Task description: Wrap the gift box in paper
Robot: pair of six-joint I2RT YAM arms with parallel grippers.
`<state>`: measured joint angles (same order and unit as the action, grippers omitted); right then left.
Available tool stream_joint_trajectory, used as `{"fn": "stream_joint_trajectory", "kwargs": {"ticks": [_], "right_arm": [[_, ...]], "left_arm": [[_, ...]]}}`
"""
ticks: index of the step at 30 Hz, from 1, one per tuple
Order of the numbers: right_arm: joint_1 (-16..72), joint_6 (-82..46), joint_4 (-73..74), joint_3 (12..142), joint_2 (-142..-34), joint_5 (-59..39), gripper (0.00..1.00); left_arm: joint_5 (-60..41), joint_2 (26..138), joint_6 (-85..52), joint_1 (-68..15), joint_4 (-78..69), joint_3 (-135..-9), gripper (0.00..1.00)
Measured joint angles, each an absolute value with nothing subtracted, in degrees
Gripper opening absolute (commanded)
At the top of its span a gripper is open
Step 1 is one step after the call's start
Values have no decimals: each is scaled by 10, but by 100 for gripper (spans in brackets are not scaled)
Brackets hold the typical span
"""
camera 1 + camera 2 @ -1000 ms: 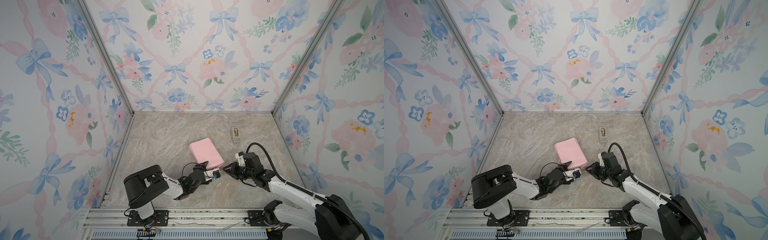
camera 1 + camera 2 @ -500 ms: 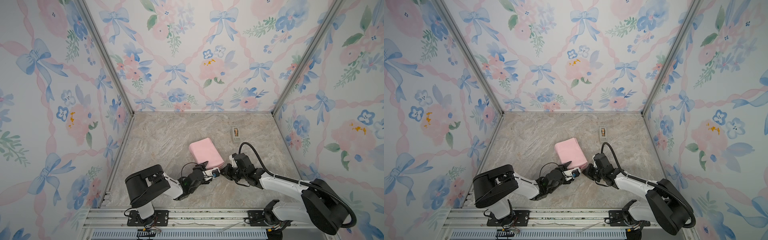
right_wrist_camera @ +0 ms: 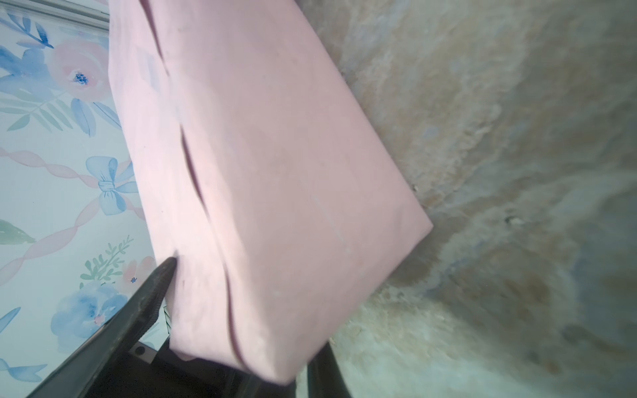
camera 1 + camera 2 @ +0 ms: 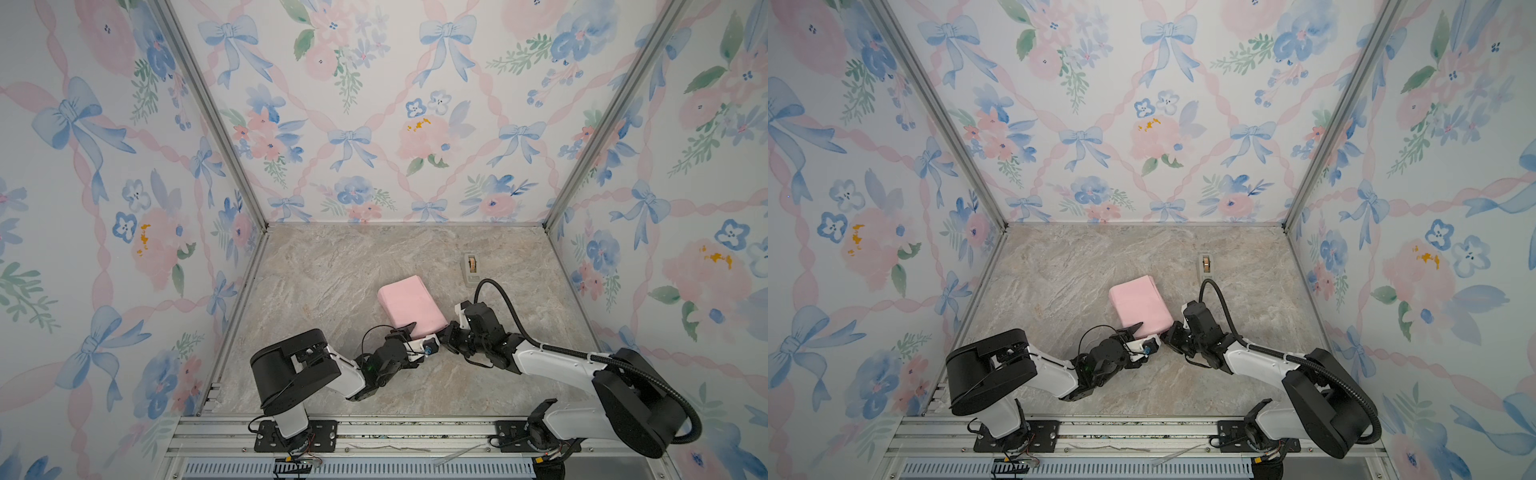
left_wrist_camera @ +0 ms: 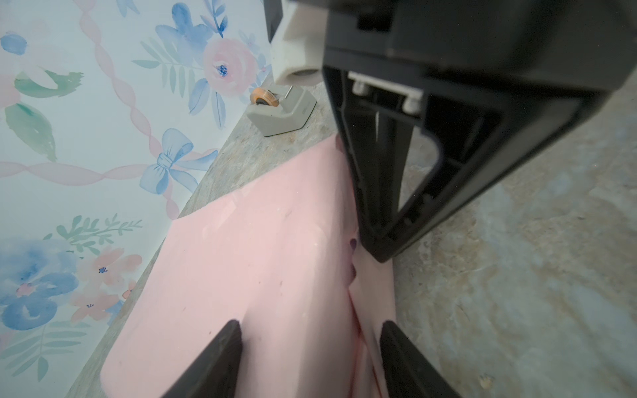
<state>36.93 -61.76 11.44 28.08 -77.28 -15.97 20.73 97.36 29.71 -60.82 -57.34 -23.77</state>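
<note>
Pink paper (image 4: 409, 303) parcel at table (image 4: 332, 270) centre; box itself unseen.
My right claw (image 4: 444, 333) pinches a paper fold at its 5 o'clock corner; my left claw (image 4: 419, 336) straddles its 6 o'clock end, grip undetermined.

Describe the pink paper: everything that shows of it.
The paper is thin and matte, pale pink side out, folded round a flat block shape that hides whatever is inside. It lies askew on the marble-look table. One overlap seam gapes slightly, dark purple within. At its near end the left gripper straddles it with jaws apart, and the right gripper, closed to a point, seems to pinch its edge fold.
</note>
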Motion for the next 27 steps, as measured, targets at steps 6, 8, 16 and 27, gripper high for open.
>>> {"fn": "stream_joint_trajectory", "kwargs": {"ticks": [6, 8, 16, 27], "right_arm": [[369, -620, 119, 282, -775, -159, 11], [369, -620, 118, 282, -776, -158, 11], [369, -620, 121, 282, -780, -158, 10], [369, -620, 127, 282, -783, -158, 10]], "left_arm": [[201, 973, 298, -608, -571, -238, 75], [198, 973, 299, -608, -569, -238, 80], [192, 947, 310, -607, -536, -238, 95], [154, 895, 325, -594, -520, -244, 97]]}}
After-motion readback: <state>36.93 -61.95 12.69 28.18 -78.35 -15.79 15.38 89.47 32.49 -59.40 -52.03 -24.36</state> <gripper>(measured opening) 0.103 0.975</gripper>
